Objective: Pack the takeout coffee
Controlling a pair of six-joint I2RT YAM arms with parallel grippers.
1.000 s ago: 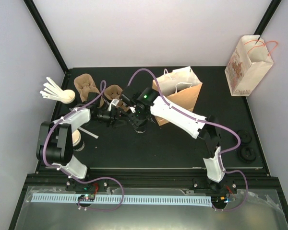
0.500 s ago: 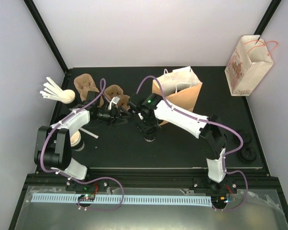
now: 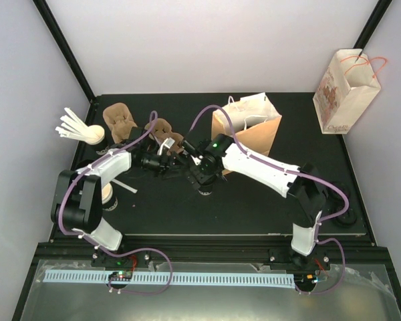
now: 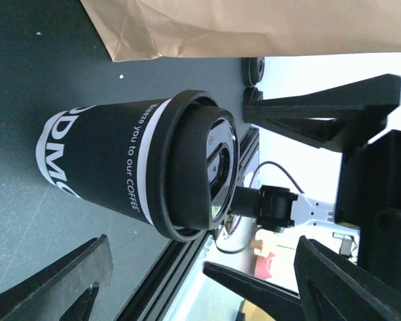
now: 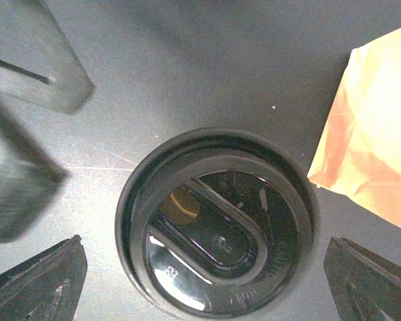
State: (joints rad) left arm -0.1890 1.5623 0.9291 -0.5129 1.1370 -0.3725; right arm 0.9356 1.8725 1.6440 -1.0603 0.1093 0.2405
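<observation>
One cup (image 5: 217,224) inside spread right gripper (image 5: 202,249)

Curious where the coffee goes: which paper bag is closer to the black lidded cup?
The plain brown bag with white handles, beside the cup; the printed white bag is off by the right wall.

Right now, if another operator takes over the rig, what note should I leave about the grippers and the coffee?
Left gripper: open, facing the coffee cup from the side, not touching it.
Right gripper: open, directly above the cup, one finger on each side of the lid.
Cup: upright on the table, close beside the brown bag, outside it.
Done: lid is on.
Left: grasp the cup and put it into the bag.
</observation>
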